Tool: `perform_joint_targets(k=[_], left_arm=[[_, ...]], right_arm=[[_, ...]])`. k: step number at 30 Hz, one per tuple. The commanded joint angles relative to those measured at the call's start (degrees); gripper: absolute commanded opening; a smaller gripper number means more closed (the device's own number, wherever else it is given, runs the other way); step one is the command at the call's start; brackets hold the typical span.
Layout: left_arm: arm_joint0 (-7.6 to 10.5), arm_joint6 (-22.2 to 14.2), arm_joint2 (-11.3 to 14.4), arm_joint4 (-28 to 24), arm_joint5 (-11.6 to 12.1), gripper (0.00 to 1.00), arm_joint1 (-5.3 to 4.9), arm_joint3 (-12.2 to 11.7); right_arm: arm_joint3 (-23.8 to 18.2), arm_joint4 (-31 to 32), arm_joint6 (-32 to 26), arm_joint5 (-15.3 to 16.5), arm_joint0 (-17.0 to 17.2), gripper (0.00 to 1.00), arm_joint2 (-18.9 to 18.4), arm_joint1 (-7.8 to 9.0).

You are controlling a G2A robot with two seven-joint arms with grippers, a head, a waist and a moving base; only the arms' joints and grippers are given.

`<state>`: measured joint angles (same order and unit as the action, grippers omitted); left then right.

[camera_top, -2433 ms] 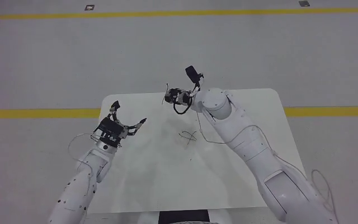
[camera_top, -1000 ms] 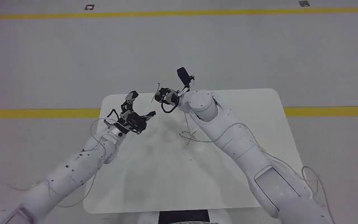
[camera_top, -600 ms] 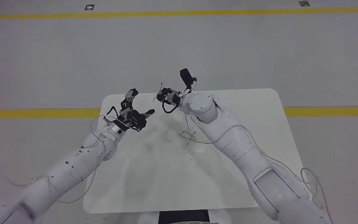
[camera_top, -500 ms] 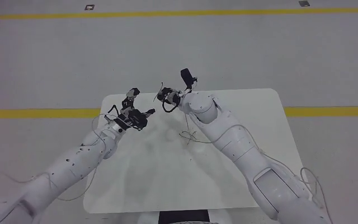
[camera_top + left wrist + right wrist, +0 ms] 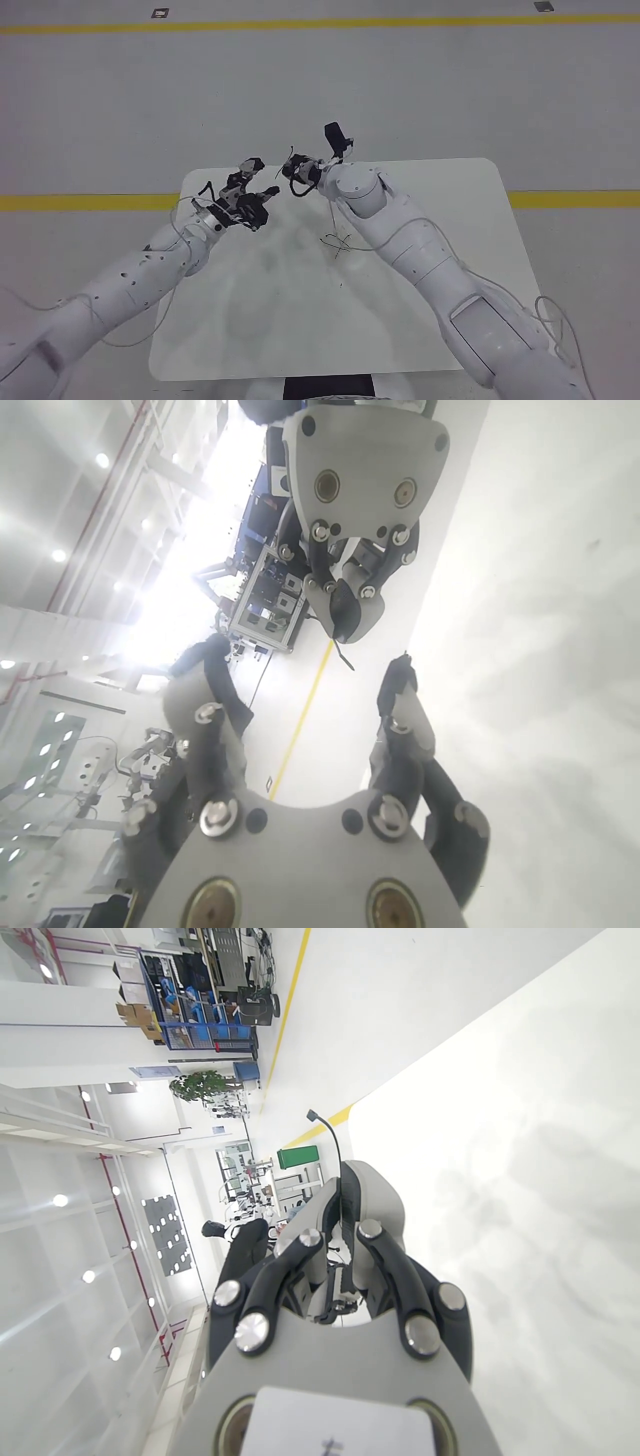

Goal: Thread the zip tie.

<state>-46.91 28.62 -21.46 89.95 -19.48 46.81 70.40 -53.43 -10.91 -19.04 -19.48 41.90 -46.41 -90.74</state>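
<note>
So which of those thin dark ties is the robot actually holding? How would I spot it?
Start at the white rounded table and follow its far edge to the right gripper, shut. A thin dark plastic zip tie sticks out from between its fingers, ending in a small square head. Unlike the loose dark ties lying crossed mid-table, it is held up in the air.

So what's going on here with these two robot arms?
The right gripper has its jaws shut on a black zip tie, held up over the white table. The left gripper faces it close by, jaws open and empty. The tie isn't threaded yet. What look like spare zip ties lie loose on the table.
</note>
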Motion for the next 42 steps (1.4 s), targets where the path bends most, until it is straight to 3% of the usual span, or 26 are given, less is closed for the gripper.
perform_joint_targets(k=[1,7,15,31,39,42], left_arm=[[0.36,-0.1,0.4,0.0,0.0,0.42,-0.04,-0.1],[1.09,-0.4,1.4,0.0,0.0,0.39,-0.12,-0.3],[1.89,-1.3,2.1,0.0,0.0,0.42,-0.04,-0.6],[2.42,-1.7,2.7,0.0,0.0,0.25,0.14,-0.9],[2.62,-1.7,3.0,0.0,0.0,0.23,0.17,-1.0],[2.67,-1.7,3.1,0.0,0.0,0.13,0.18,-1.0]], right_arm=[[0.1,0.0,0.2,0.0,-0.1,0.00,0.0,-0.07],[0.2,-0.3,0.2,0.0,-0.3,0.00,0.1,-0.22],[0.0,-0.5,-0.5,0.0,-0.3,0.00,0.0,-0.26],[-0.5,-1.1,-2.0,0.0,0.2,0.00,-0.1,-0.18],[-1.3,-1.0,-2.1,0.0,0.6,0.00,-0.4,-0.10],[-1.5,-1.0,-2.2,0.0,0.8,0.00,-0.5,-0.07]])
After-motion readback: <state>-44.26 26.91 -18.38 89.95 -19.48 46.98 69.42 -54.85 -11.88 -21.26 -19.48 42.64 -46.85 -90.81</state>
